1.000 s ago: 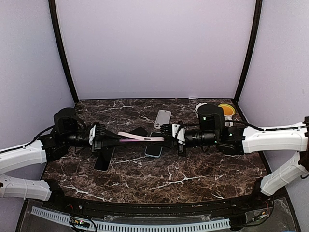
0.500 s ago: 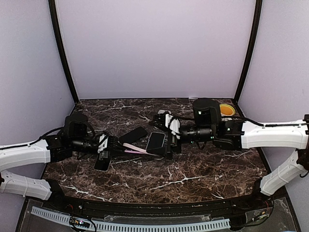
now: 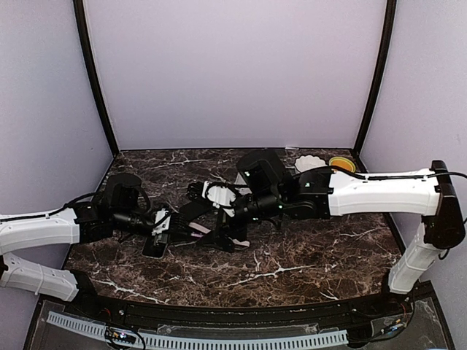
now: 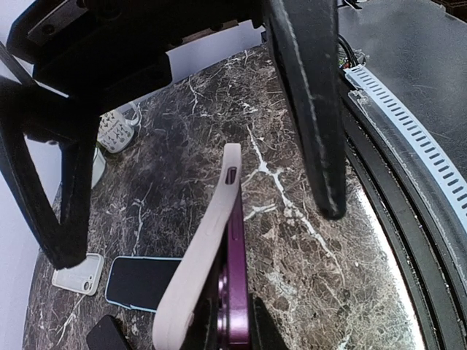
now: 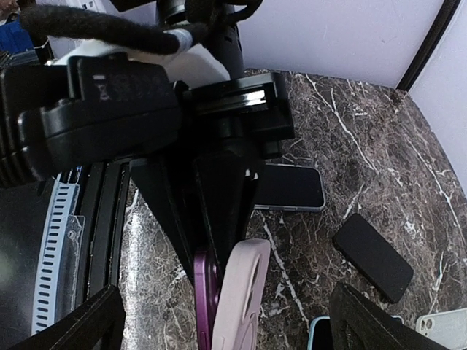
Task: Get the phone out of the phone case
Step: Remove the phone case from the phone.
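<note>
Over the marble table [image 3: 306, 255], left of centre, the left gripper [image 5: 219, 235] pinched one end of the purple phone — the pale pink phone case [image 4: 197, 270] lay against it, edge showing, the case's near end curling away. The right gripper [image 5: 226, 290] stood spread — a finger on either side of the case.

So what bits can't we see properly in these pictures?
Top view: the pink case sits mostly under the left claw and right claw, so how far the phone is out is hidden.
Left wrist view: the bottom edge cuts off the phone, hiding the left claw's grip.
Right wrist view: the bottom edge cuts off the pink case; the right claw's own fingers are dark blurs.
</note>
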`<control>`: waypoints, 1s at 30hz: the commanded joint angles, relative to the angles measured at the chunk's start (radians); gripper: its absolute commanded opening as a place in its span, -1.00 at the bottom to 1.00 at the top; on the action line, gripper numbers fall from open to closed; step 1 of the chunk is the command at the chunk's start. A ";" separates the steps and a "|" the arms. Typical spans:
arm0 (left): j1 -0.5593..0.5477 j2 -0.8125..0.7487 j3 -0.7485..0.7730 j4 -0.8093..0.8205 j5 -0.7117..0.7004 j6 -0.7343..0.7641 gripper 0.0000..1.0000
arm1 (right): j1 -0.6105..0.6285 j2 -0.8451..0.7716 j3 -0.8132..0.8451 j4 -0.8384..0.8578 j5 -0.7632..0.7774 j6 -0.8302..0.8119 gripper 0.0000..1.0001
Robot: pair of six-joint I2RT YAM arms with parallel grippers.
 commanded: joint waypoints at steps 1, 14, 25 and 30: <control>-0.006 -0.023 0.041 0.025 0.014 0.022 -1.00 | 0.006 0.033 0.061 -0.032 0.076 0.051 0.96; -0.012 -0.031 0.043 0.018 0.011 0.030 -1.00 | 0.006 0.102 0.117 -0.037 0.122 0.088 0.63; -0.011 -0.038 0.039 0.026 -0.023 0.024 -1.00 | 0.013 0.112 0.098 -0.076 0.117 0.072 0.11; -0.012 -0.037 0.040 0.030 -0.038 0.021 -1.00 | 0.025 0.120 0.099 -0.094 0.158 0.059 0.06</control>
